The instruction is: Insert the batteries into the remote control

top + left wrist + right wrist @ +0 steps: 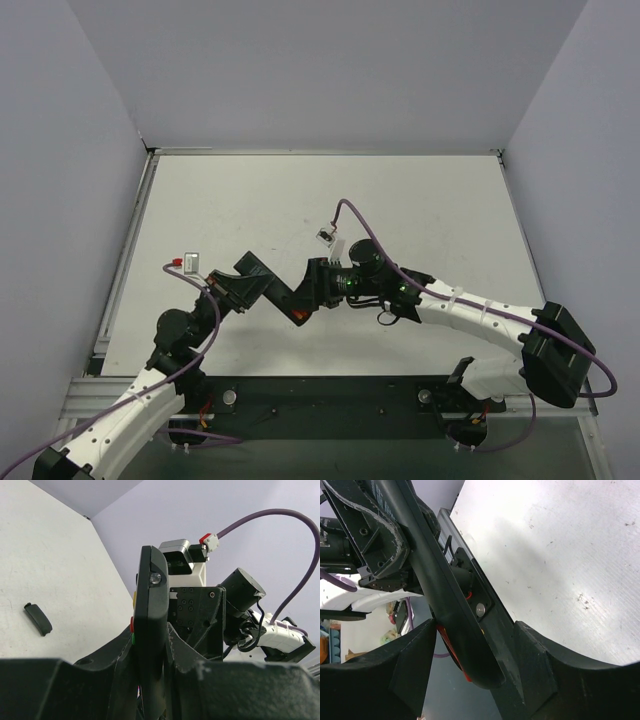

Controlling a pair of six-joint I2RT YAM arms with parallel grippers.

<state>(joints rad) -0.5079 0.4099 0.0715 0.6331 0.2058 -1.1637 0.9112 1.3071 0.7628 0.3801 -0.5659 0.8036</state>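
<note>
My left gripper (pixel 150 649) is pinching the remote (pixel 150 595), which stands edge-on between its fingers. The remote's far end lies between my right gripper's (pixel 475 627) fingers, but I can't tell if they're pressing.

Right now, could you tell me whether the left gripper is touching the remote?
Touching. The left wrist view shows the remote standing on edge between the left gripper's fingers, both pressed against its faces with no gap.

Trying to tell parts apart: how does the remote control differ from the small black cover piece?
The remote control is long; the cover piece is short. The remote control is held up off the table; the cover piece lies on the table. Both are black.
</note>
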